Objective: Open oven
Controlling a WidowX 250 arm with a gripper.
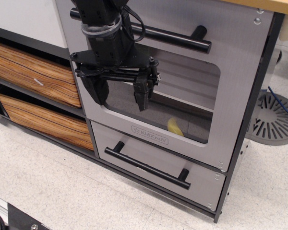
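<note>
Pale floor [62,187]; oven [230,96] handle [173,37] partly gripper-hidden [121,95].

A pale, speckled floor [62,191] is seen carrying a toy kitchen unit [240,139], whose dark frame is set directly on it. At the right, partly hidden behind the unit, a round grey slotted base [273,120] is laid flat on the same floor, with a blue cable [284,106] trailed across it. In the lower left corner, part of a dark object [9,221] is shown, cut off by the picture's edge.
</note>
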